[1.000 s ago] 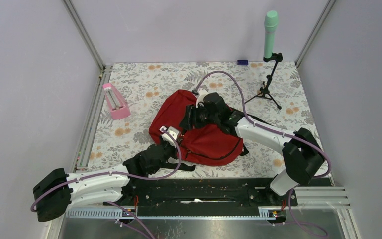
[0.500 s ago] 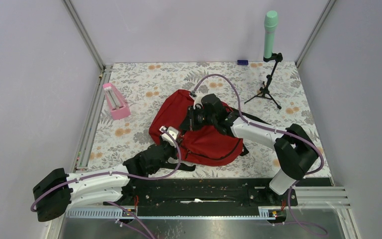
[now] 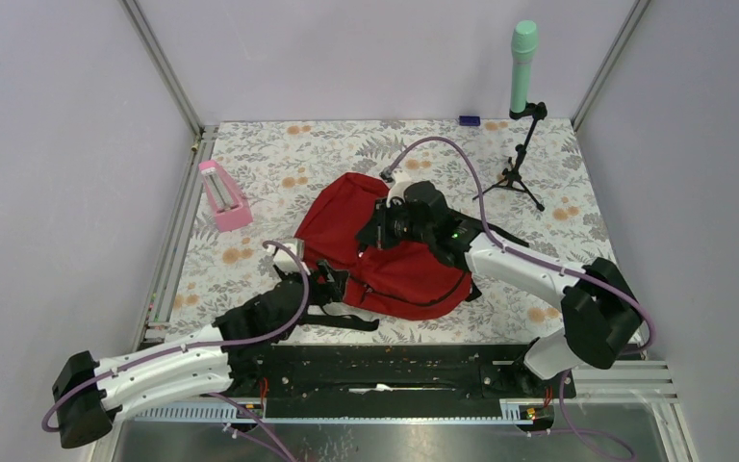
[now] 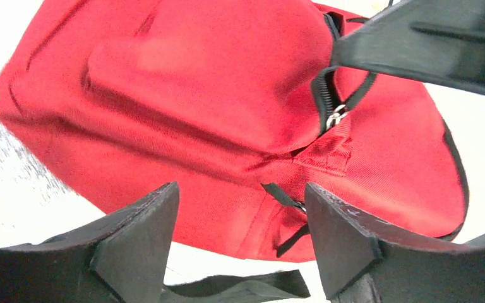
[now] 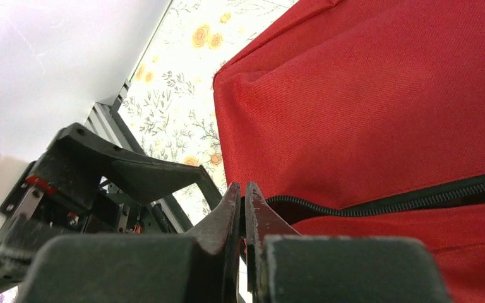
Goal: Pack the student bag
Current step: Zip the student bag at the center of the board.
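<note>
Student bag (image 3: pixel 409 281) lies slumped near the middle of the floral worktop (image 3: pixel 279 164). Left hand (image 4: pixel 240 196) stands open at the bag's near-left edge, holding nothing. Right hand (image 5: pixel 241 187) is closed, fingertips together at the end of the black zipper (image 5: pixel 417 192).

Even, soft light overhead, hardly any shadows. Beyond the left fingers (image 4: pixel 139 240) the table (image 4: pixel 12 189) glares white; the right fingers (image 5: pixel 218 224) blur close up.

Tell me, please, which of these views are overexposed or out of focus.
Left wrist: table beside the student bag is blown out white, bag slightly soft. Right wrist: near fingers blurred, bag weave sharp. Top external: evenly lit, sharp.
</note>
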Robot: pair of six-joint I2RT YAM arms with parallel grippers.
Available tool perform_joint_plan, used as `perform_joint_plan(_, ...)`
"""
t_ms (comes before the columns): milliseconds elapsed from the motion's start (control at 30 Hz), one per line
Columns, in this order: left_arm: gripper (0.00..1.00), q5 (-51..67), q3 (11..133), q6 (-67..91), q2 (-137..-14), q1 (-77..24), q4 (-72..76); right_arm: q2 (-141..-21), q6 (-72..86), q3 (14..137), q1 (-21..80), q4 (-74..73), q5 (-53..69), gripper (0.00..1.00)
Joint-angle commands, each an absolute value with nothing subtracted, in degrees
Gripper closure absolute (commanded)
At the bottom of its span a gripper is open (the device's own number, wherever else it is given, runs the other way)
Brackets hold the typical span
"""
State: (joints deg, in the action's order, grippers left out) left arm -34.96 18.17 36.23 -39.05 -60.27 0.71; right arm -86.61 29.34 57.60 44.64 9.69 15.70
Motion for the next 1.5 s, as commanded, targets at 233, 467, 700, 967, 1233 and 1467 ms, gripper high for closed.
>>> perform_joint_plan(233,0.11,-28.08,13.37,73.93,-35.99,-54.97,5.64,-81.63,24.96,55.12,44.74,11.47,13.14,1.0)
perform_joint_plan(467,0.03,-25.39,12.1,76.29,-39.97,-50.71,10.79,-80.89,25.02,53.49,44.68,12.83,14.05,1.0)
perform_joint_plan(700,0.02,-22.44,12.61,76.29,-47.3,-48.97,18.43,-80.3,24.75,52.64,44.78,13.97,15.05,1.0)
perform_joint_plan(967,0.26,-19.06,14.39,74.92,-52.98,-48.93,21.1,-79.2,25.36,52.37,44.82,15.12,15.12,1.0)
perform_joint_plan(1233,0.39,-19.81,14.92,73.29,-56.97,-48.95,22.85,-79.77,25.4,53.11,45.89,15.29,14.66,1.0)
perform_joint_plan(1467,0.7,-20.61,16.61,69.92,-60.16,-48.95,23.37,-79.97,23.95,53.46,47.5,13.97,13.02,1.0)
